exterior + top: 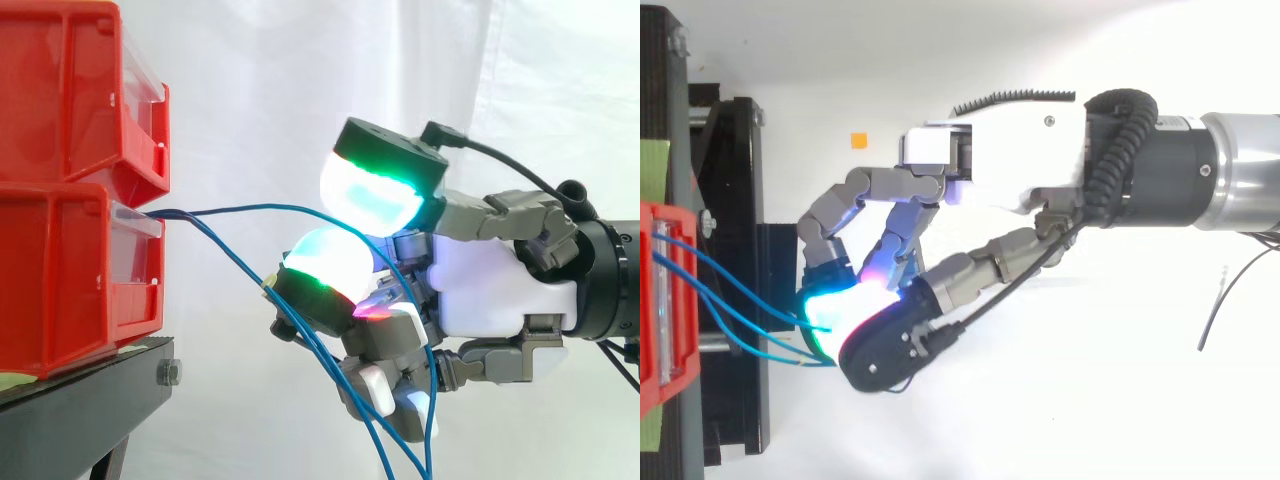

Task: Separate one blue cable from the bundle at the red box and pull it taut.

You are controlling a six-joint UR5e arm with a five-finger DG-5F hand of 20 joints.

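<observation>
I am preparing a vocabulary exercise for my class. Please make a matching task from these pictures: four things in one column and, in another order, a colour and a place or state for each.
Things:
1. bins
2. cables
3. stand
4. hand

Descriptions:
A. black, under the bins
B. white palm, fingers curled round the cables
C. red, stacked one on the other
D. blue, running from the bins to the hand

Pairs: 1-C; 2-D; 3-A; 4-B

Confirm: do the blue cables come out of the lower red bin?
Yes: in the side view the blue cables emerge at the lower red bin's front top edge.
</observation>
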